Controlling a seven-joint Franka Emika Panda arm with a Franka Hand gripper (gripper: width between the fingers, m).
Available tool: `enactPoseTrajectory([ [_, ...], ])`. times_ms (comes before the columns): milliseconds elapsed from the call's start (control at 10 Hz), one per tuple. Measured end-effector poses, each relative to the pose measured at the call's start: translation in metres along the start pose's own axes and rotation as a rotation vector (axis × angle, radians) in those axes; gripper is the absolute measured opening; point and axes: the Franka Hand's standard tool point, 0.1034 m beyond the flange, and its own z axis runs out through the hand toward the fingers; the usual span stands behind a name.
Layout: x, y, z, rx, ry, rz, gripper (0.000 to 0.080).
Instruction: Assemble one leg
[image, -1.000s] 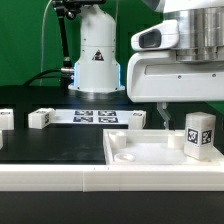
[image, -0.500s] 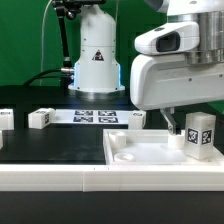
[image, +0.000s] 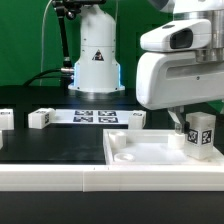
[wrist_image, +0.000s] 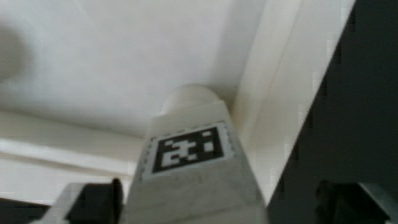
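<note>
– Our arm (image: 185, 70) has slid toward the exterior view's right since a second ago. Did anything else move?
– No. The big white tabletop (image: 140, 162) lies near us. The leg (image: 200, 135) stands upright at its near right corner, same as before.
– Where is our gripper (wrist_image: 222, 203)?
– Around the leg. The wrist view shows it open, with the fingers (wrist_image: 98, 200) on each side and not touching the leg.
– Which step are we on?
– We think we are about to grab the leg. Next we should close gently, keep it straight, then maybe twist it in tight.
</note>
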Motion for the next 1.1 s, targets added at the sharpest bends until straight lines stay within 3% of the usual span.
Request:
enactPoseTrajectory([
  [200, -0.0001, 0.0013, 0.0000, -0.001, 0.000, 0.006, 0.0293],
  [500, 0.0000, 0.0017, 0.0000, 0.001, 0.001, 0.098, 0.0294],
  [1100, -0.0004, 0.0013, 0.0008, 0.001, 0.002, 0.827, 0.0294],
])
